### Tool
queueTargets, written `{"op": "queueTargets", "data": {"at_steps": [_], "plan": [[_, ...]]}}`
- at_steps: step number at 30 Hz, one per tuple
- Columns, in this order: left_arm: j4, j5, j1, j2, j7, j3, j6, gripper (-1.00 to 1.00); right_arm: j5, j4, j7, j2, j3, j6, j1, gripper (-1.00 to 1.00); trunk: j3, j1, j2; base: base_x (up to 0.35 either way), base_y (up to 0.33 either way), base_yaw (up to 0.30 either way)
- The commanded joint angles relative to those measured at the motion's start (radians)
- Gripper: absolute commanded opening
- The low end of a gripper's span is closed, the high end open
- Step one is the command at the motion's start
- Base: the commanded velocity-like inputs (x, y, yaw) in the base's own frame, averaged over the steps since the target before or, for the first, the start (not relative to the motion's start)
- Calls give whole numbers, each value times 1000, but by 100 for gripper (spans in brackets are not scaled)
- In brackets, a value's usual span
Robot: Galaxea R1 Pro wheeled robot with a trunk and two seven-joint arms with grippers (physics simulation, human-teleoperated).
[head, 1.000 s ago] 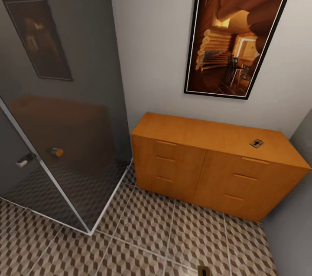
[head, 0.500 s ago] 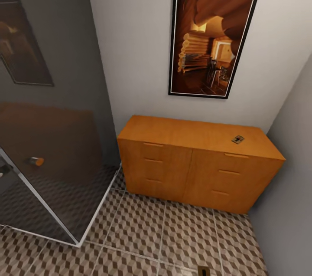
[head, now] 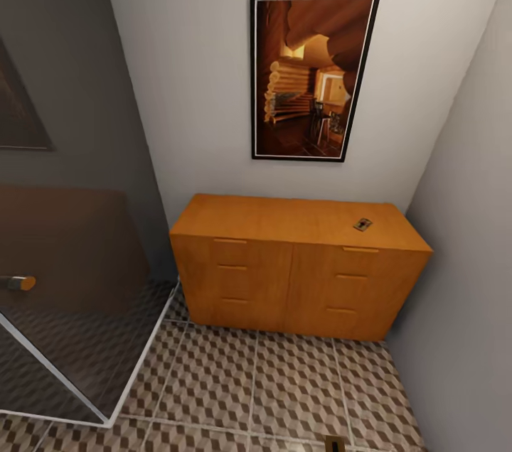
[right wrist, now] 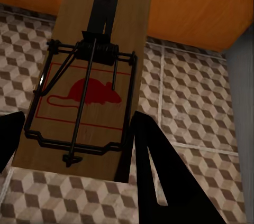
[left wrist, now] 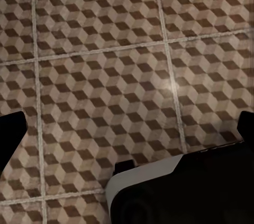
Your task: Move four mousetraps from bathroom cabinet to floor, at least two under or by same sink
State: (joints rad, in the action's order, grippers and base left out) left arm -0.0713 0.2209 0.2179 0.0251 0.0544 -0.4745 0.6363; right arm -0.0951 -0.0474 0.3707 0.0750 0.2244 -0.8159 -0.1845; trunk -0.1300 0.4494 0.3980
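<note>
The right gripper (right wrist: 74,134) holds a flat rectangular brown wooden mousetrap (right wrist: 90,76), its dark fingers (right wrist: 153,176) closed against the board's two long edges; the board carries dark wire parts and a red mouse print, and it hangs above the bathroom floor of cube-patterned brown, beige and white tiles (right wrist: 196,102). Beyond the held mousetrap, past the gripper's tips, stands the front of the long, low orange-brown wooden cabinet (right wrist: 174,2), with a grey wall (right wrist: 243,102) off to one side. The left gripper (left wrist: 129,129) hangs over the same tiled floor with its two dark fingertips (left wrist: 10,131) far apart at the edges of its wrist view and nothing between them, so it stands wide open. In the head view the cabinet sits against a pale wall, its drawer fronts with slot-like handles facing the robot, and a second small mousetrap (head: 363,224) lies on its flat top near the right end. A black-framed picture in warm brown tones (head: 313,75) hangs on the wall above the cabinet, and a dark glass shower enclosure (head: 71,260) stands to its left.
</note>
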Motion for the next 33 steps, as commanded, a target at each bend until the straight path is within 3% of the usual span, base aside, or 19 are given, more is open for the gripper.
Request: {"op": "queueTargets", "data": {"at_steps": [1, 33], "plan": [[-4, 3, 1, 1, 5, -9, 6, 100, -6, 1, 5, 0, 1, -2, -1, -100, -1, 1, 2, 0, 0, -216], [-4, 3, 1, 1, 5, -9, 6, 100, -7, 1, 5, 1, 1, -2, -1, -100, 32, 1, 2, 0, 0, -234]]}}
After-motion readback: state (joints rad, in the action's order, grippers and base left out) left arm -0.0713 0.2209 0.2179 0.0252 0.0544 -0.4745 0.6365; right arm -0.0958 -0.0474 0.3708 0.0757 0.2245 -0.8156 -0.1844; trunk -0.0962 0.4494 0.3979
